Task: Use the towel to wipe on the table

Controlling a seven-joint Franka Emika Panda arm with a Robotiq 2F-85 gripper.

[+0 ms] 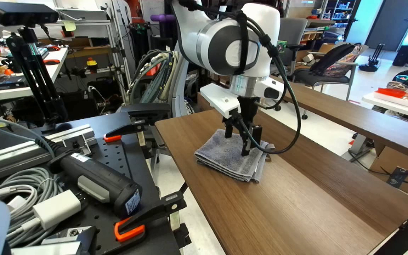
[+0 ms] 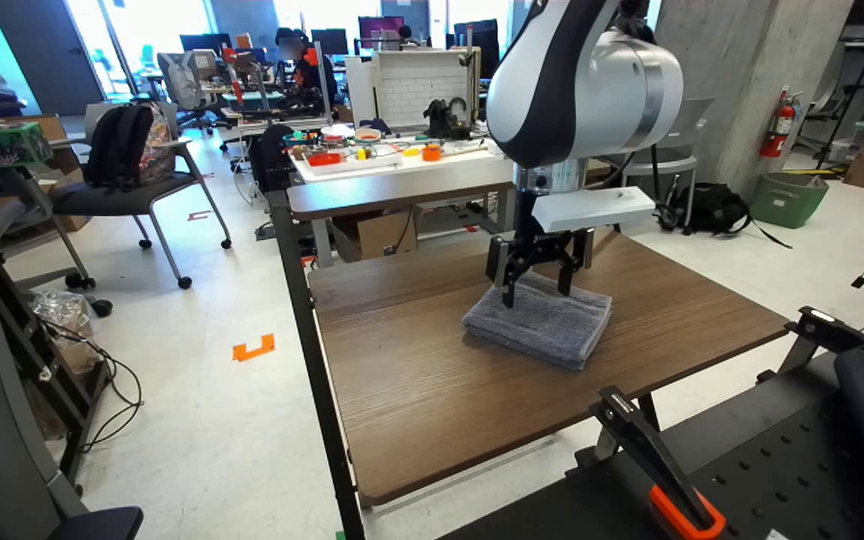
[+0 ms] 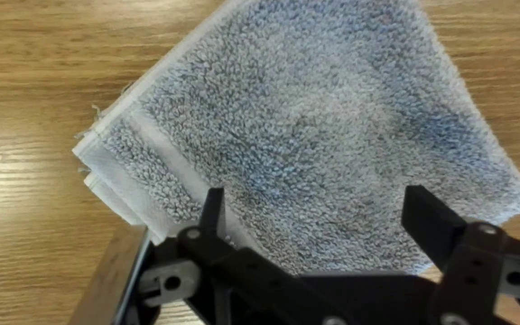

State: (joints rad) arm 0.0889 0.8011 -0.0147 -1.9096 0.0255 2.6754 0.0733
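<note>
The gray folded towel (image 1: 225,156) lies flat on the brown wood-grain table (image 1: 296,205). It also shows in an exterior view (image 2: 544,334) and fills much of the wrist view (image 3: 323,113). My gripper (image 1: 237,144) points down over the towel, with its fingers spread wide. In the wrist view the gripper (image 3: 315,192) has both fingertips over the towel with nothing gripped between them. In an exterior view the gripper (image 2: 536,295) has its tips at or just above the cloth; I cannot tell if they touch. Part of the towel is hidden behind the fingers.
A black bench (image 1: 119,159) with a dark power tool (image 1: 94,177), cables and orange-tipped clamps (image 1: 129,230) stands beside the table. A dark upright post (image 2: 312,375) stands at one table end. Another brown table (image 1: 360,113) and a chair (image 1: 324,71) are beyond.
</note>
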